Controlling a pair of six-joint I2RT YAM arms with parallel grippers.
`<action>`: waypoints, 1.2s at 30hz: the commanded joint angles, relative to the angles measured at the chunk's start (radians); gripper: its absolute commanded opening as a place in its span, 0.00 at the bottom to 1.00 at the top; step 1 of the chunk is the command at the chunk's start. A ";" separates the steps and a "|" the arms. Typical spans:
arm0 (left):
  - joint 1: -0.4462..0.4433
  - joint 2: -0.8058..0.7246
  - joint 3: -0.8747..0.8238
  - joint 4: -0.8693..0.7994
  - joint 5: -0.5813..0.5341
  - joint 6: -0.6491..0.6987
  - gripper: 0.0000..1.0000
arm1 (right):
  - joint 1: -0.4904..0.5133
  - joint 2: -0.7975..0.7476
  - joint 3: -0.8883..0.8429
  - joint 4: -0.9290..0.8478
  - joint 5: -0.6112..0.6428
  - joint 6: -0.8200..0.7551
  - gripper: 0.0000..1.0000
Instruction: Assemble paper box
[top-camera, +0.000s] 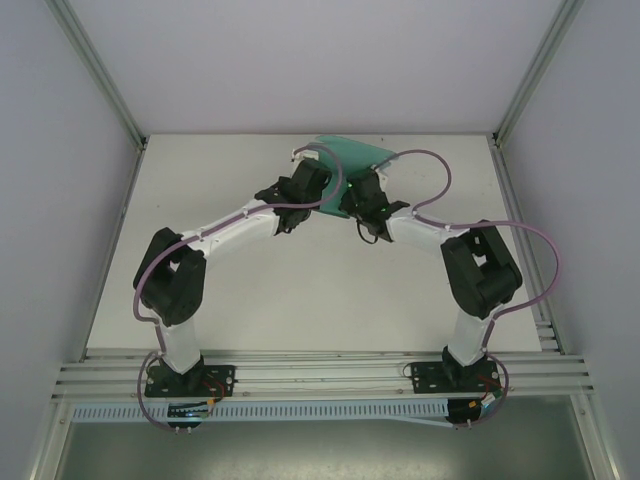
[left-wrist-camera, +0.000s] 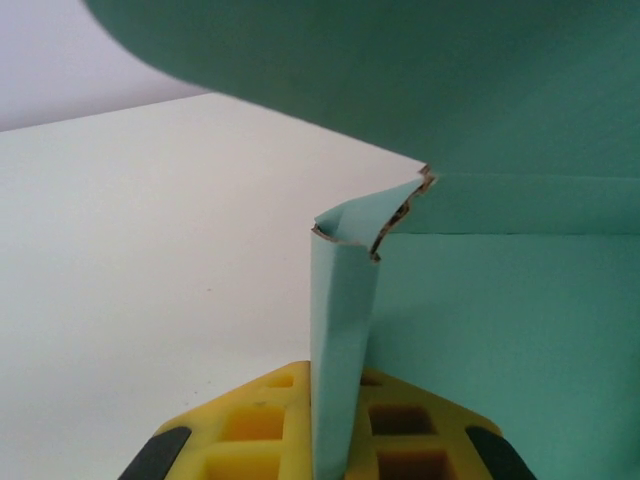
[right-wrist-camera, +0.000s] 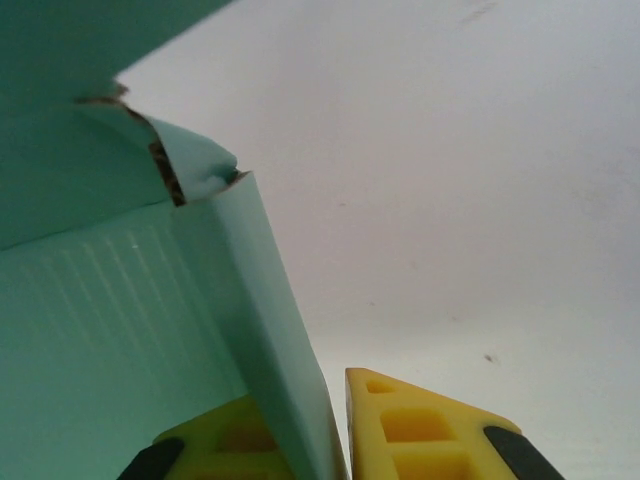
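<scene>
The paper box (top-camera: 352, 152) is a teal-green card sheet with folded flaps, held up over the far middle of the table between both arms. My left gripper (top-camera: 322, 172) reaches it from the left. In the left wrist view its yellow fingers (left-wrist-camera: 250, 425) are shut on an upright flap of the paper box (left-wrist-camera: 500, 330), with the left gripper (left-wrist-camera: 342, 375) clamped tight on it. My right gripper (top-camera: 362, 188) meets the sheet from the right. In the right wrist view a flap of the paper box (right-wrist-camera: 100, 320) lies against one finger of the right gripper (right-wrist-camera: 312, 400), with a thin gap to the other finger (right-wrist-camera: 420, 425).
The white table (top-camera: 300, 290) stretches from the arm bases to the back wall. Aluminium frame posts (top-camera: 100, 70) stand at the far corners and a rail (top-camera: 320, 372) runs along the near edge. Purple cables loop over both arms.
</scene>
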 joint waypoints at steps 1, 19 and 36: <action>0.037 -0.064 0.012 -0.074 -0.124 -0.004 0.00 | -0.088 0.012 -0.033 0.047 -0.077 -0.175 0.16; 0.044 -0.019 0.043 -0.139 -0.078 -0.052 0.00 | -0.090 -0.196 -0.143 0.152 -0.307 -0.197 0.74; 0.198 0.021 -0.076 -0.092 0.455 -0.071 0.00 | -0.088 -0.348 -0.201 -0.060 -0.205 -0.171 0.77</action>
